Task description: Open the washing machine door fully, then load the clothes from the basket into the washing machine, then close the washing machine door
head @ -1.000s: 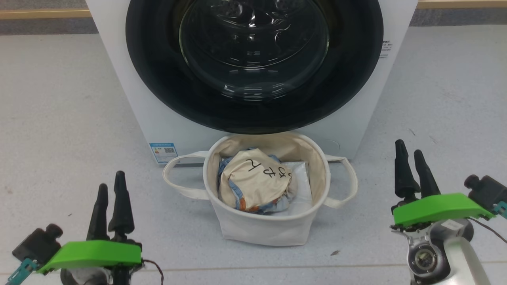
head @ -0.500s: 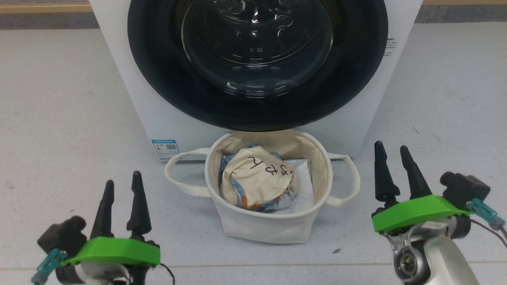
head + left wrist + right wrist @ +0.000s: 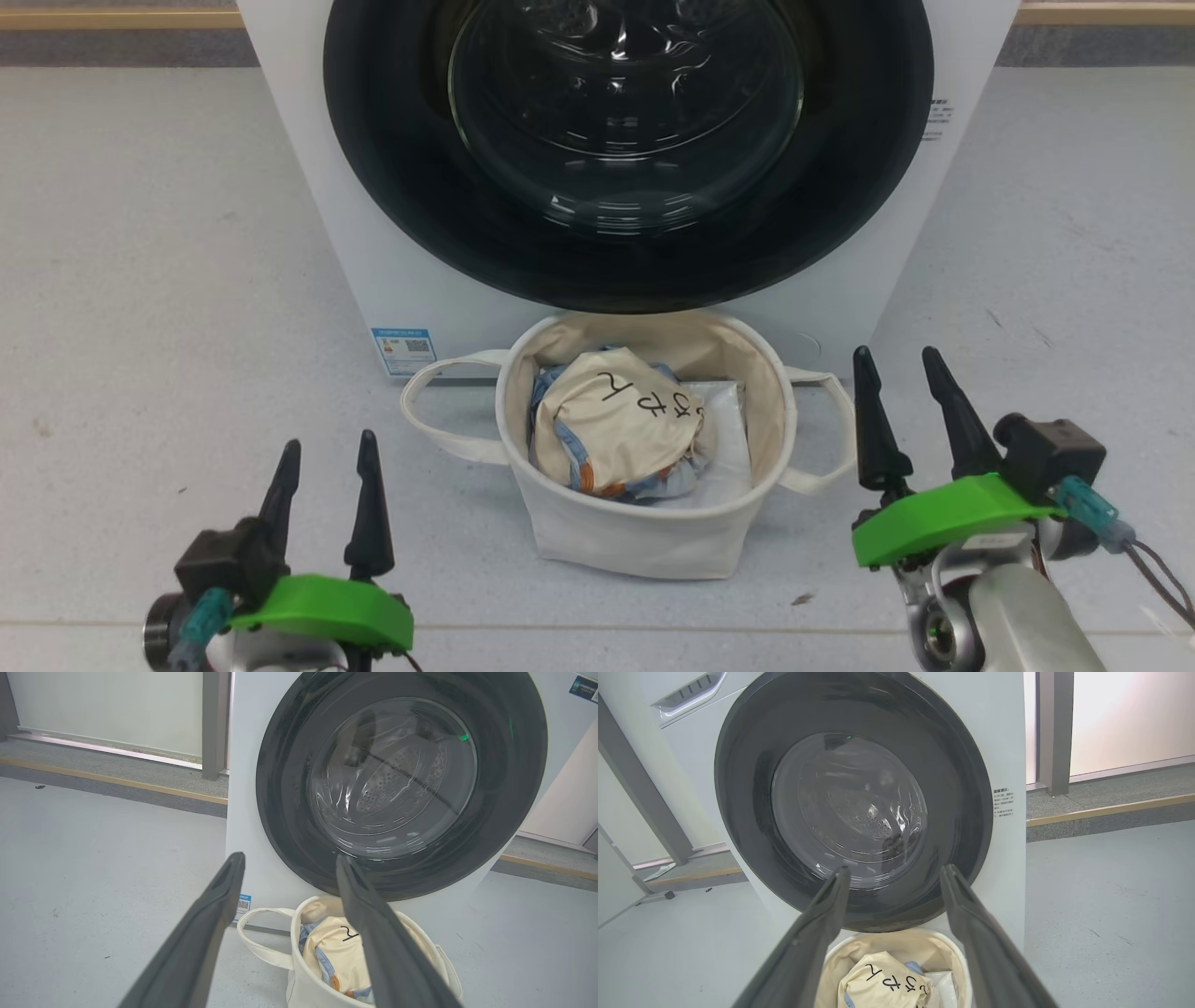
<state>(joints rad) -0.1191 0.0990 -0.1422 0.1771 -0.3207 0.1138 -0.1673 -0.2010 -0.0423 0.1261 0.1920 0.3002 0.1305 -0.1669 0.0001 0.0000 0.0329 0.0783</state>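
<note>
The white washing machine (image 3: 392, 271) faces me, its door (image 3: 868, 187) with the wide black rim and glass bowl (image 3: 625, 103) shut flat against the front. Right before it on the floor stands the cream basket (image 3: 635, 532), holding the clothes (image 3: 616, 425): cream fabric with black marks over blue printed cloth. My left gripper (image 3: 327, 453) hovers open at the lower left, well left of the basket. At the lower right my right gripper (image 3: 898, 362) is open beside the basket's right handle (image 3: 822, 471). Both wrist views look at the door (image 3: 280, 788) (image 3: 962, 788) past spread fingers (image 3: 219, 896) (image 3: 831, 891).
A blue label (image 3: 403, 347) sits at the machine's lower left corner. Grey floor (image 3: 140, 280) spreads to both sides of the machine. A wooden skirting strip (image 3: 112, 17) runs along the back wall. A flat white sheet (image 3: 728, 448) lies inside the basket.
The picture has shifted slightly right with the camera. Both grippers have turned at the wrist and drawn inward toward the basket, staying open; the door stays shut.
</note>
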